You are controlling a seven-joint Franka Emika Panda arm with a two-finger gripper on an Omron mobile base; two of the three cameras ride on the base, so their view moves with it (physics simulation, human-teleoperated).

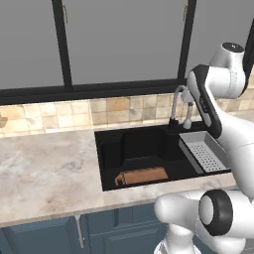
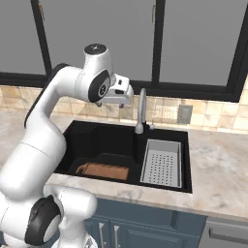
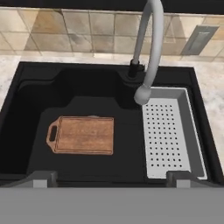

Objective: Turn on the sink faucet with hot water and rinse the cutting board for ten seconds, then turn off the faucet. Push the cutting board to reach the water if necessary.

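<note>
Water: none running from faucet.
Board: dry-looking, on sink floor, 8 o'clock of nozzle.
Jaws: wide, empty.
Left: whole rinse.

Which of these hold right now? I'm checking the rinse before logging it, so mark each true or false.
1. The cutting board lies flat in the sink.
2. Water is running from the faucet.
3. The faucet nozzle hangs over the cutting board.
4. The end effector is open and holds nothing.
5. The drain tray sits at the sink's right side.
1. True: the cutting board lies flat on the floor of the sink.
2. False: no stream shows below the sink faucet.
3. False: the nozzle hangs at the edge of the drain tray, apart from the board.
4. True: the end effector has its jaws wide apart with nothing between them.
5. True.
</note>
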